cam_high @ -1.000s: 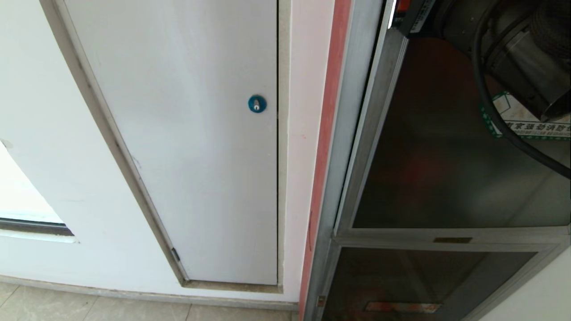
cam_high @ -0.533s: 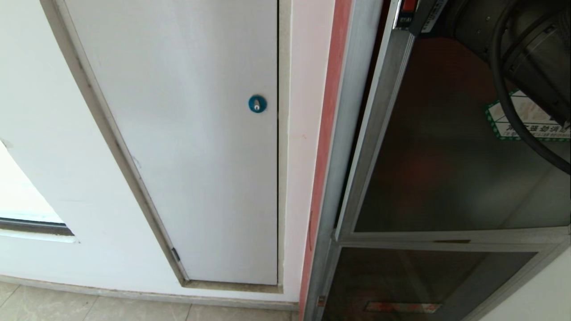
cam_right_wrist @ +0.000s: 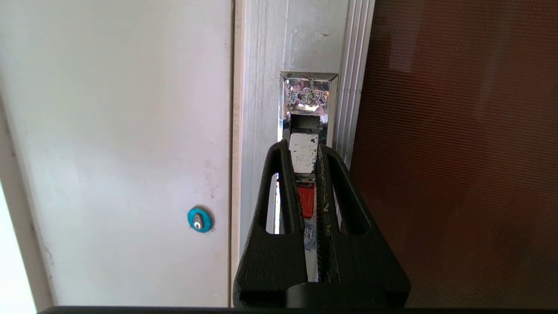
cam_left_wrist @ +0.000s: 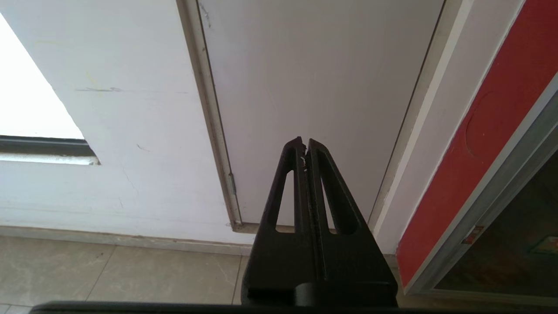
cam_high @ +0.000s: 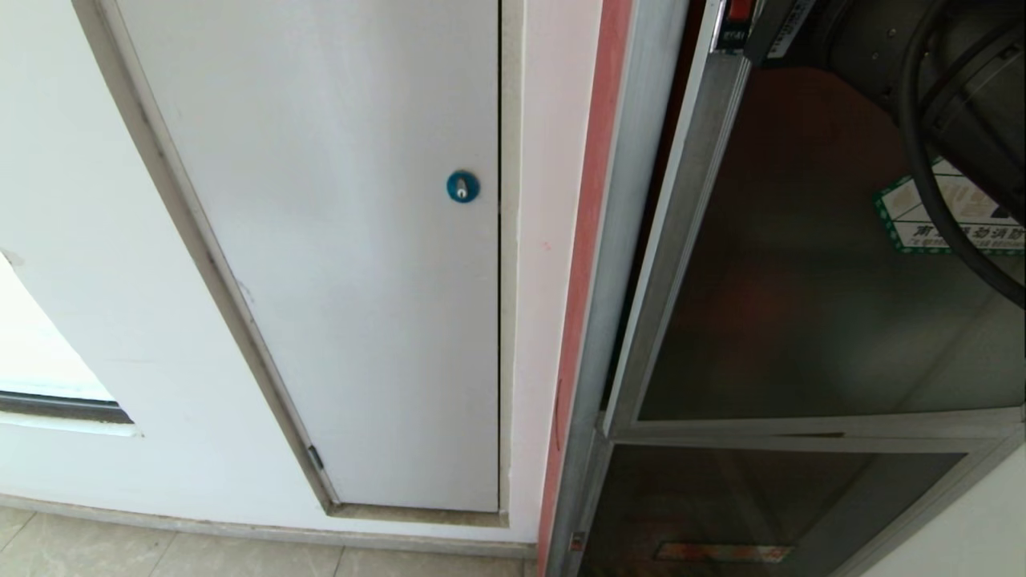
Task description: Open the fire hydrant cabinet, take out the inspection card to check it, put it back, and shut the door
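Observation:
The door [cam_high: 801,288], dark tinted glass in a silver frame with a green-edged sticker [cam_high: 954,216], stands slightly ajar from the fire hydrant cabinet [cam_high: 617,240], leaving a narrow dark gap along its free edge. My right gripper [cam_right_wrist: 304,148] is shut on the door's worn silver latch handle [cam_right_wrist: 304,153], below a shiny latch plate [cam_right_wrist: 308,93]; a red part shows between the fingers lower down. The right arm [cam_high: 946,64] crosses the top right of the head view. My left gripper [cam_left_wrist: 304,141] is shut and empty, held in the air in front of the white panel. The inspection card is hidden.
A plain white panel [cam_high: 337,240] with a blue round lock [cam_high: 462,186] fills the wall left of the cabinet. A smaller dark glass panel [cam_high: 761,497] sits under the door. Beige floor tiles [cam_high: 160,553] run along the wall's foot.
The door's free edge has swung outward, so the gap beside the cabinet frame has widened. My right arm and the sticker have shifted with it in the head view.

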Tool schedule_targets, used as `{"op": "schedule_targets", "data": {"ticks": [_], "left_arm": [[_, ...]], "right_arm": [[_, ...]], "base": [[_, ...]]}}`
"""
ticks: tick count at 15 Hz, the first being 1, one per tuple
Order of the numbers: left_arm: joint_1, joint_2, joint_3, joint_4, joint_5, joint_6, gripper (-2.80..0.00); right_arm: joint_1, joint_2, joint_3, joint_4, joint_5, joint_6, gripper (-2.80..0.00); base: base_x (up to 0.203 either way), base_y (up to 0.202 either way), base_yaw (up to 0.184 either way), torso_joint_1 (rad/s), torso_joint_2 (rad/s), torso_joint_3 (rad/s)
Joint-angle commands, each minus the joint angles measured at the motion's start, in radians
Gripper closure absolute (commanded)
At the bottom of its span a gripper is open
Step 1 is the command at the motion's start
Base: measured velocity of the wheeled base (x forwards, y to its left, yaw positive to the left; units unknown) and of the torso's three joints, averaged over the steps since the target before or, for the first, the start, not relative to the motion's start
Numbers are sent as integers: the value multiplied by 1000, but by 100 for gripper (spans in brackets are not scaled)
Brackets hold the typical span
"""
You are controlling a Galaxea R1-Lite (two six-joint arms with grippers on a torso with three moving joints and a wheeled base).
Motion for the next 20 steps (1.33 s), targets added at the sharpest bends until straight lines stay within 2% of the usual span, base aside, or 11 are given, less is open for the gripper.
{"op": "schedule_targets", "data": {"ticks": [1,2,3,14,19,20], "left_arm": [[0,1,20,-1,0,-1,0],[0,1,20,-1,0,-1,0],[0,1,20,-1,0,-1,0],[0,1,20,-1,0,-1,0],[0,1,20,-1,0,-1,0],[0,0,20,-1,0,-1,0]], "right_arm": [[1,-9,9,-5,-10,-3,0],[1,-10,12,-5,-19,-5,0],[3,-13,16,-5,-21,-7,-280],[50,-86,97,-4,-33,-7,-280],[60,-176,193,-4,-78,-7,-280],[60,-195,208,-3,-88,-7,0]], "base": [[0,0,0,0,0,0],[0,0,0,0,0,0],[0,0,0,0,0,0],[0,0,0,0,0,0],[0,0,0,0,0,0],[0,0,0,0,0,0]]}}
